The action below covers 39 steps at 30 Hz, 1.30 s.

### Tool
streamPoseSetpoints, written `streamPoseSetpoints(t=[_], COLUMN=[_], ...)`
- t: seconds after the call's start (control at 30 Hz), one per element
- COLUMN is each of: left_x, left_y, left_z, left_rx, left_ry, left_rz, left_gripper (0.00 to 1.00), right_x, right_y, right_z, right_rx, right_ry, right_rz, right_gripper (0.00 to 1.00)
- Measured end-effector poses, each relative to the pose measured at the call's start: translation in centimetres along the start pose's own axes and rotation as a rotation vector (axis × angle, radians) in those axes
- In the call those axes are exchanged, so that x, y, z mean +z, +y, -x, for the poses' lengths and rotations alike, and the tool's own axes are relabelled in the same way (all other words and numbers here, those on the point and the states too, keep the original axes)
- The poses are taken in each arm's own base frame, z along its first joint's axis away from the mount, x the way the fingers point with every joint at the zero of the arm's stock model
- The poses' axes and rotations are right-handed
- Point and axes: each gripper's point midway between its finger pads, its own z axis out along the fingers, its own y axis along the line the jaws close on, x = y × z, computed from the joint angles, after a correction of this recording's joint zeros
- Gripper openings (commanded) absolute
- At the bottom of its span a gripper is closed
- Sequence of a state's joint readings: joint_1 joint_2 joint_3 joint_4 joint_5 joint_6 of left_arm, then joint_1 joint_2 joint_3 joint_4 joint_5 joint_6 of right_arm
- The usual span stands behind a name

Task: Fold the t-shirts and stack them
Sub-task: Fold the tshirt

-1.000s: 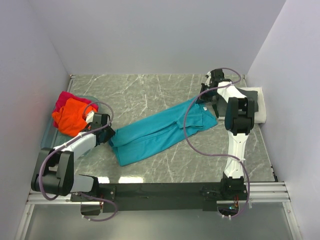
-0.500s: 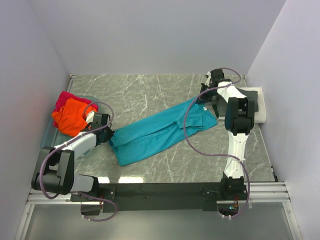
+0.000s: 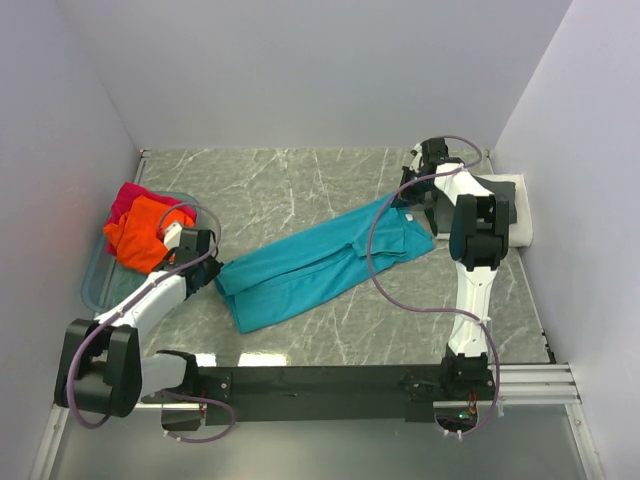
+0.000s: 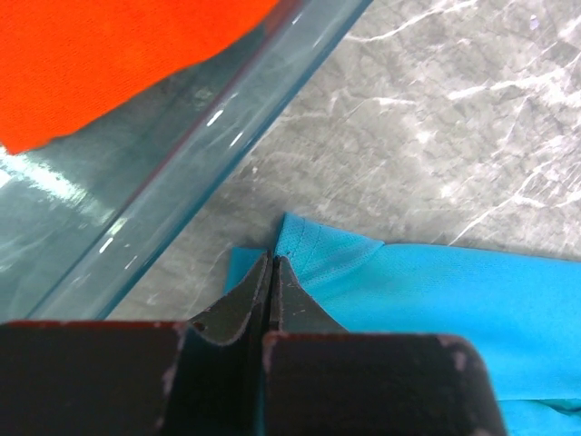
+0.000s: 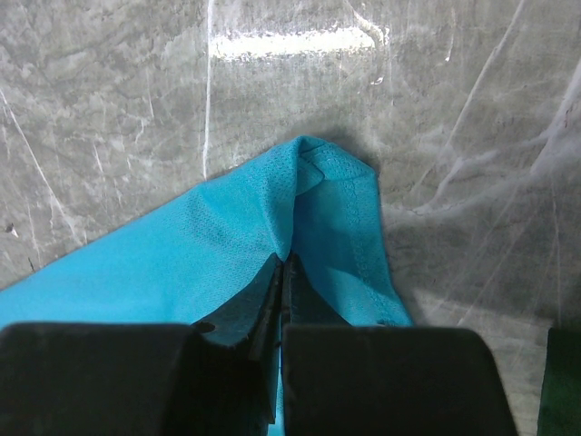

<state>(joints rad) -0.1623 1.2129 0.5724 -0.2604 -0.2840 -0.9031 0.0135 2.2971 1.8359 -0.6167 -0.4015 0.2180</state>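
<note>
The teal t-shirt (image 3: 320, 265) lay stretched in a long diagonal band between the two tools, each end pinched at a corner. That looked like a hold meant to pull the cloth taut and flat before a fold. The left gripper (image 4: 272, 269) had its jaws pressed together on the hemmed near corner, with the cloth running off ahead of it and to its right. The right gripper (image 5: 283, 269) was likewise clamped on the far corner, where the fabric bunched into a small peak just ahead of its tips. Close beside the left gripper, ahead and to its left, stood the clear bluish plastic tub (image 4: 195, 173), holding the orange t-shirt (image 3: 140, 235) with the magenta-red t-shirt (image 3: 128, 197) beyond it, both crumpled and seemingly waiting their turn. Just beyond the right arm a white t-shirt (image 3: 522, 215) lay flat by the wall, perhaps the start of the stack. Everything rested on a grey-green marble-patterned tabletop (image 3: 300, 180), closed in on three sides by plain pale walls (image 3: 320, 70).
</note>
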Motion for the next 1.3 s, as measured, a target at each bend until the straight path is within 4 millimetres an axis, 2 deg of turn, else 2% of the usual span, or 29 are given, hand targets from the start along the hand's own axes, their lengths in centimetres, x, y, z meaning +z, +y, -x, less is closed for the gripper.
streamPoseSetpoints(t=[0.1, 0.17, 0.27, 0.33, 0.37, 0.47, 0.5, 0.53, 0.6, 0.77, 0.87, 1.1, 1.2, 1.3], left_x=[-0.3, -0.6, -1.2, -1.6, -1.8, -2.5, -2.8, -3.2, -3.9, -5.2, -5.2, -5.5, -5.4, -5.1], left_y=[0.3, 0.5, 0.7, 0.7, 0.8, 1.0, 1.0, 1.0, 0.9, -0.6, -1.7, -4.1, -4.5, -4.9], left_z=[0.0, 0.0, 0.1, 0.2, 0.2, 0.4, 0.5, 0.7, 1.1, 1.7, 0.9, -3.2, -4.0, -4.3], left_rx=[0.000, -0.001, 0.002, 0.002, 0.002, 0.008, 0.011, 0.011, 0.010, 0.026, 0.071, 0.231, 0.264, 0.274], left_ry=[0.000, -0.002, -0.008, -0.012, -0.012, -0.017, -0.022, -0.027, -0.044, -0.065, -0.046, 0.017, 0.023, 0.023], left_rz=[0.007, 0.008, 0.000, -0.008, -0.008, -0.013, -0.018, -0.023, -0.044, -0.127, -0.157, -0.217, -0.221, -0.231], left_gripper=[0.03, 0.08, 0.40, 0.50, 0.60, 0.73, 0.74, 0.75, 0.77, 0.79, 0.79, 0.80, 0.80, 0.80], right_x=[0.0, 0.0, 0.0, 0.0, 0.0, 0.0, 0.0, 0.0, 0.0, -0.8, -2.9, -10.3, -11.8, -11.1], right_y=[0.0, 0.0, 0.0, 0.0, 0.0, 0.0, 0.0, 0.0, -0.1, 0.0, 0.4, 2.5, 3.2, 3.7], right_z=[0.0, 0.0, 0.0, 0.0, 0.0, 0.0, 0.0, 0.0, -0.2, -1.1, -1.4, -1.3, -3.1, -6.5], right_rx=[0.001, 0.001, 0.001, 0.001, 0.001, 0.002, 0.001, 0.001, -0.002, 0.001, -0.009, -0.062, -0.073, -0.088], right_ry=[0.000, 0.000, 0.000, 0.000, 0.000, 0.000, 0.001, 0.001, 0.003, 0.006, -0.022, -0.200, -0.236, -0.199], right_rz=[0.000, 0.000, 0.000, 0.000, 0.000, 0.000, 0.000, 0.000, -0.001, -0.003, -0.020, -0.038, -0.032, -0.033], right_gripper=[0.00, 0.00, 0.00, 0.00, 0.01, 0.23, 0.33, 0.37, 0.43, 0.49, 0.51, 0.52, 0.52, 0.52])
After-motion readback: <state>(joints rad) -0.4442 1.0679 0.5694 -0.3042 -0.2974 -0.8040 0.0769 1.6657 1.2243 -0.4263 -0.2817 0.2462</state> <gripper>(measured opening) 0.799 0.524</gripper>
